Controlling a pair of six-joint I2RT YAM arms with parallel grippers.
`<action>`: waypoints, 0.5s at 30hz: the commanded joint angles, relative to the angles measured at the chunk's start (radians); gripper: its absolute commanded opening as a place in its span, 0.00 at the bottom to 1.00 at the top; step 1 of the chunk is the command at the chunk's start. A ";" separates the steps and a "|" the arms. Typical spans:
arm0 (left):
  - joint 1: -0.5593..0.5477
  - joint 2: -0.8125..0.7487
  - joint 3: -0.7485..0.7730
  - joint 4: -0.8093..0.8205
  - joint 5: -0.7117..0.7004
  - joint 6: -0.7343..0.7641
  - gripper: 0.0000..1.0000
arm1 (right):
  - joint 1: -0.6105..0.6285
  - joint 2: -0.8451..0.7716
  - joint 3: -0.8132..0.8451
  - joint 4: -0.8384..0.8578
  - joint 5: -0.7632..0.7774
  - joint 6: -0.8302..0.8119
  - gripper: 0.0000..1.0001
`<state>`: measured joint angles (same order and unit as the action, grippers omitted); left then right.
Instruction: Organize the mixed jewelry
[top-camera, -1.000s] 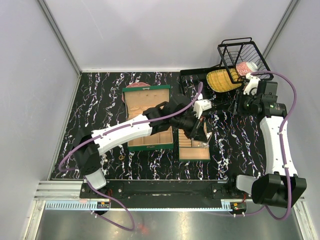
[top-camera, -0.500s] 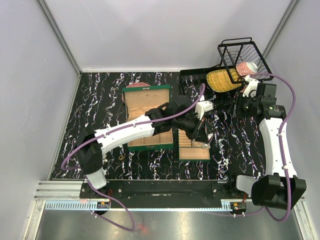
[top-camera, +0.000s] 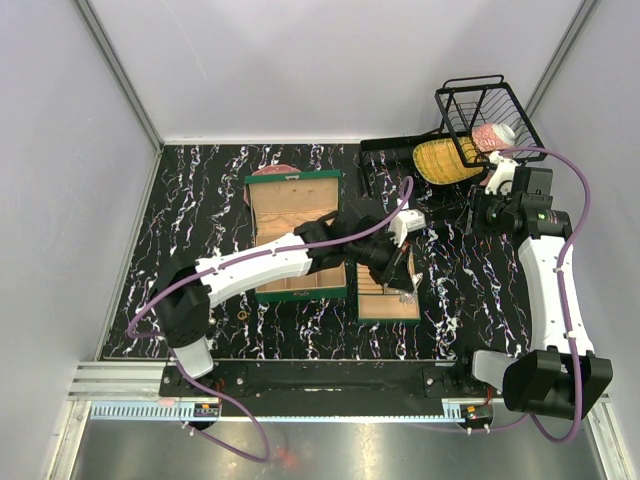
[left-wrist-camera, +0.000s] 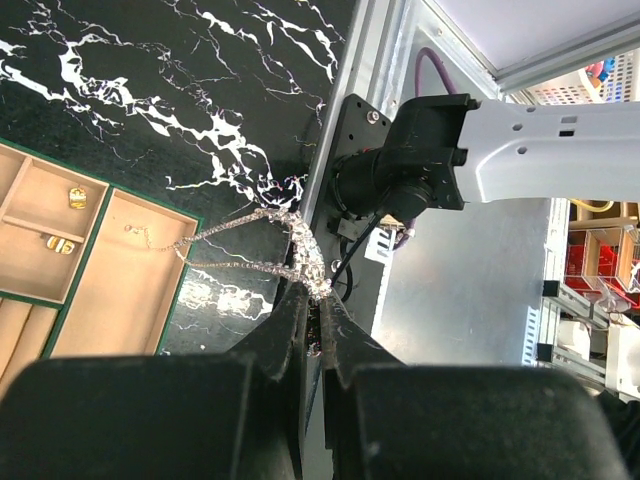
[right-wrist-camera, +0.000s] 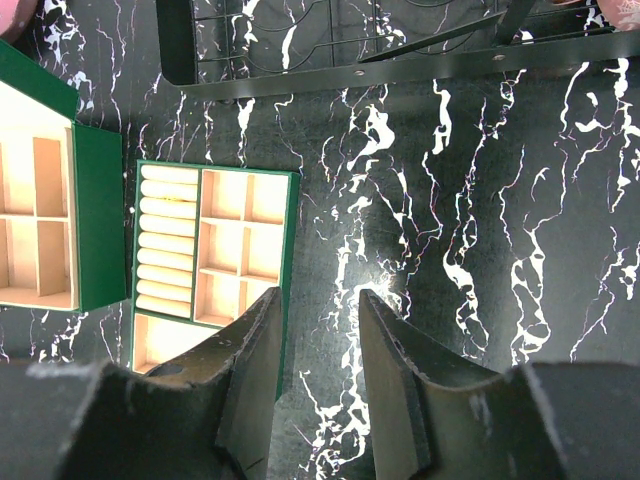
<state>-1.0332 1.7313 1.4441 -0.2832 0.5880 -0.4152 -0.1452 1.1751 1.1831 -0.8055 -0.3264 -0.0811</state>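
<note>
My left gripper (left-wrist-camera: 312, 296) is shut on a silvery chain necklace (left-wrist-camera: 296, 243). The chain bunches at the fingertips, and its loose strands trail left to a compartment of the small tan divided tray (left-wrist-camera: 118, 290). Two small gold rings (left-wrist-camera: 77, 197) lie in the tray's other cells. From above, the left gripper (top-camera: 404, 284) hangs over the tray's (top-camera: 372, 310) right side. Another gold ring (top-camera: 243, 316) lies on the table near the open green box (top-camera: 297, 186). My right gripper (right-wrist-camera: 320, 300) is open and empty over bare table beside the tray (right-wrist-camera: 292, 230), and in the top view the right gripper (top-camera: 472, 214) sits at the far right.
A black wire basket (top-camera: 487, 118) with a pink item (top-camera: 490, 135) stands at the back right. A yellow woven piece (top-camera: 447, 160) and a black rack (right-wrist-camera: 300, 70) lie beside it. A pink object (top-camera: 272, 171) lies behind the green box.
My left gripper has moved down slightly over the tan tray, carrying the chain with it. The right arm has barely shifted.
</note>
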 joint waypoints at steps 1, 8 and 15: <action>-0.007 0.022 -0.013 0.065 0.004 0.019 0.00 | -0.010 -0.023 0.003 0.032 -0.008 -0.016 0.43; -0.004 0.059 -0.022 0.068 0.003 0.027 0.00 | -0.008 -0.019 -0.007 0.032 -0.010 -0.020 0.43; -0.004 0.089 -0.025 0.076 -0.001 0.032 0.00 | -0.008 -0.014 -0.020 0.037 -0.011 -0.025 0.43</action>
<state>-1.0332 1.8088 1.4181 -0.2649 0.5877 -0.3958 -0.1452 1.1755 1.1725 -0.8047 -0.3264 -0.0902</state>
